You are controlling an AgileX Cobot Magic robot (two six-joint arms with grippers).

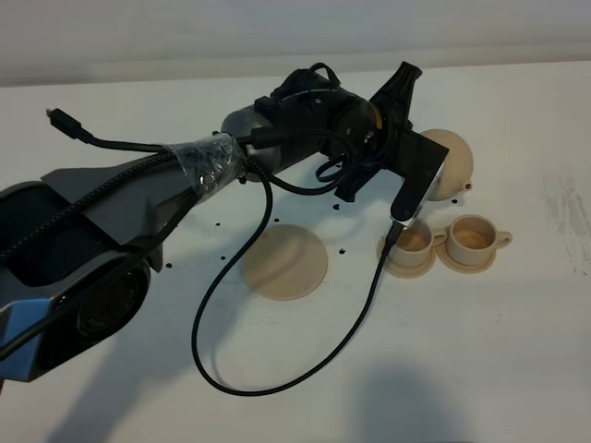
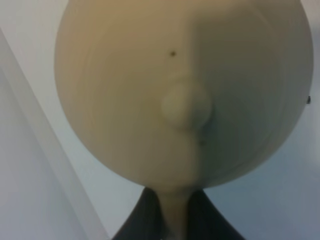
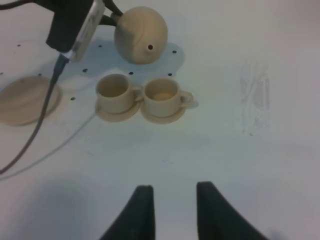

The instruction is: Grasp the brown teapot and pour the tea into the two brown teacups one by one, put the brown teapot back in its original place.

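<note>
The brown teapot [image 1: 454,159] hangs just behind the two brown teacups, its spout pointing toward them. My left gripper [image 1: 432,164] reaches across and is shut on its loop handle. In the left wrist view the teapot [image 2: 180,90] fills the frame, and the left gripper [image 2: 175,222] clamps the handle. Both cups sit on small saucers: the left teacup [image 1: 413,241] looks brownish inside, the right teacup [image 1: 473,236] too. No stream of tea shows. The wide saucer, the original place [image 1: 286,262], lies bare to the left. My right gripper [image 3: 175,192] hovers near the front, fingers drawn close with nothing between them.
A black cable [image 1: 277,369] loops over the table from the left arm [image 1: 138,203] toward the cups. Small dark dots mark the surface around the saucers. A scuffed patch [image 3: 255,97] lies to the right of the cups.
</note>
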